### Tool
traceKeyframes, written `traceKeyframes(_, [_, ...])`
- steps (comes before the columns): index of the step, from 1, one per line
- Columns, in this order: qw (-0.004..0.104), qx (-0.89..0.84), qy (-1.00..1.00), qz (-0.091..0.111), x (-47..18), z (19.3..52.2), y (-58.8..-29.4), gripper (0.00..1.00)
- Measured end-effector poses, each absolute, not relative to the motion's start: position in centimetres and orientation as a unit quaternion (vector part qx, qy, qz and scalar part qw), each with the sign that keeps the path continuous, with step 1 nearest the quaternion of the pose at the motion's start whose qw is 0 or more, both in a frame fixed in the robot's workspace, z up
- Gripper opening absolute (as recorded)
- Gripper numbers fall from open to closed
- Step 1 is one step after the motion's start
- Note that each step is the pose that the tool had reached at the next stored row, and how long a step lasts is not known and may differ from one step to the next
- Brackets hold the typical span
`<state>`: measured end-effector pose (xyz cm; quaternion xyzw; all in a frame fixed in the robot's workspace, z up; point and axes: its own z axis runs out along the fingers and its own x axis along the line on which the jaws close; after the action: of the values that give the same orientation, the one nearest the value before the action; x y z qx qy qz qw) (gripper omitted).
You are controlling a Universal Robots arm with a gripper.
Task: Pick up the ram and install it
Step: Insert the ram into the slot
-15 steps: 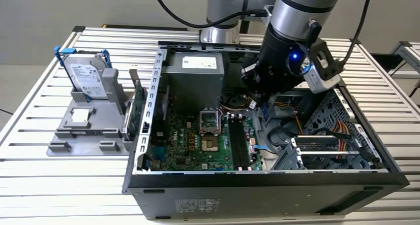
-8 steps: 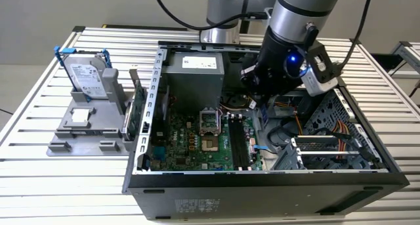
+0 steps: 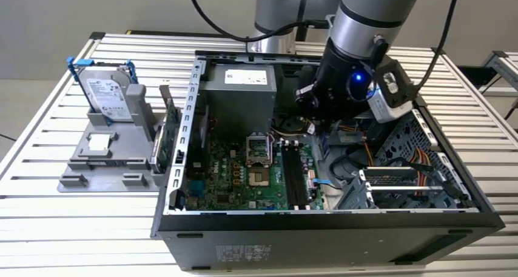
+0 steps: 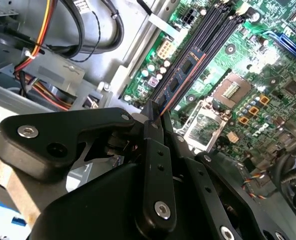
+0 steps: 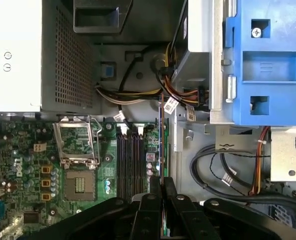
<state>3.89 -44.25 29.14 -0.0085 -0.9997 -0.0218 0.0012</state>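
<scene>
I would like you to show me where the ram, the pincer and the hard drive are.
ram (image 4: 180, 82): second wrist view, its chip-covered face.
pincer (image 4: 155, 116): second wrist view, fingertips closed on the ram's edge.
hard drive (image 3: 108, 94): exterior view, its silver face, standing in the grey holder.

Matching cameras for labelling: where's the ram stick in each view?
Exterior view: hidden beneath the arm's wrist, over the open case.
Second wrist view: ram runs edge-on out from the gripper, shut on it, toward the slots.
First wrist view: thin edge-on strip above the gripper.
Shared landmark: black memory slots.
</scene>
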Motion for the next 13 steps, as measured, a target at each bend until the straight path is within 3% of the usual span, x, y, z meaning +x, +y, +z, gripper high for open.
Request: traceKeyframes(13, [0.001, -0.017, -1.0, -0.022, 3.8, 27.5, -44.3, 0.0])
